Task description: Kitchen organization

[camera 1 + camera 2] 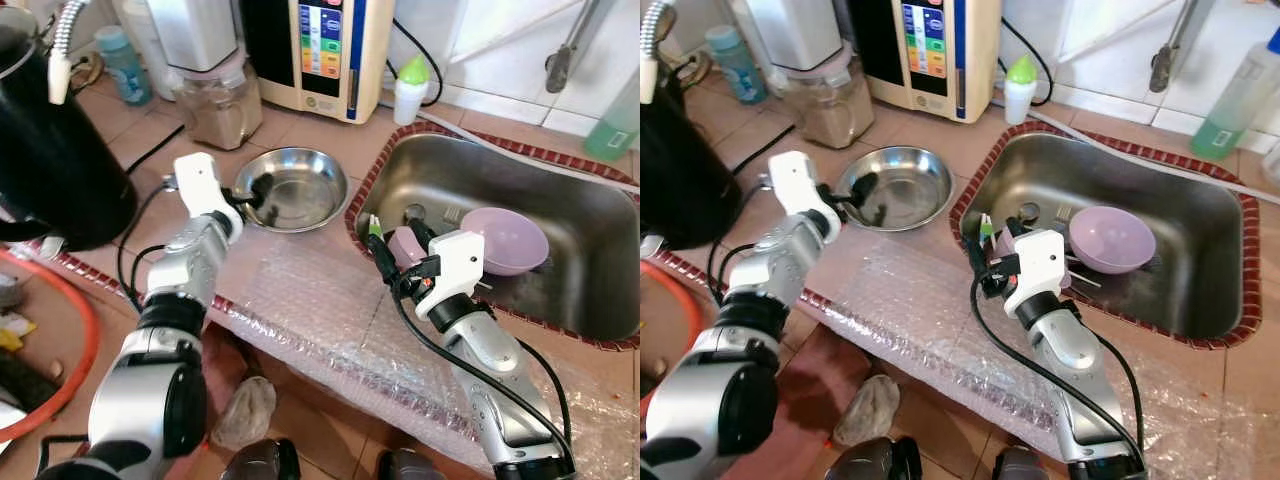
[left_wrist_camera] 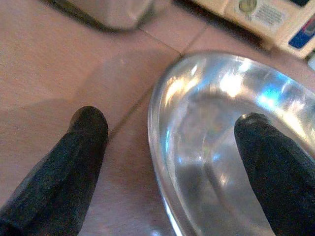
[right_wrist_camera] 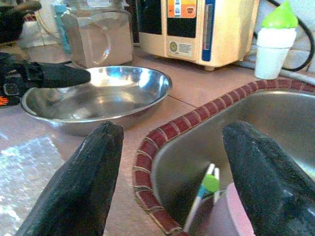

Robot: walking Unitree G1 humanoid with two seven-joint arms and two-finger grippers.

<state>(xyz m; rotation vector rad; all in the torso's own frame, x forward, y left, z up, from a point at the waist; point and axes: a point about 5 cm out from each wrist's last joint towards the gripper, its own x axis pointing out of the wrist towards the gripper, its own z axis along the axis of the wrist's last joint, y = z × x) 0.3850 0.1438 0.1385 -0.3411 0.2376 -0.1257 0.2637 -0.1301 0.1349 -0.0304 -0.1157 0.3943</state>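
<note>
A steel bowl [image 1: 295, 190] sits on the tiled counter left of the sink [image 1: 500, 150]. My left gripper [image 1: 255, 190] is open at the bowl's left rim. One finger [image 2: 78, 147] is outside the rim and the other finger [image 2: 275, 162] is inside the bowl [image 2: 221, 147]. My right gripper [image 1: 395, 240] is open at the sink's left edge, just above a pink cup [image 1: 403, 245] and a green-tipped stick [image 3: 209, 184]. A purple bowl [image 1: 510, 240] lies in the sink behind it.
A black pot [image 1: 50, 150], a blender jar [image 1: 215, 100], a cream microwave and a white green-capped bottle [image 1: 410, 90] line the back. Bubble wrap [image 1: 300, 300] covers the counter's front edge. An orange basin [image 1: 60, 350] stands lower left.
</note>
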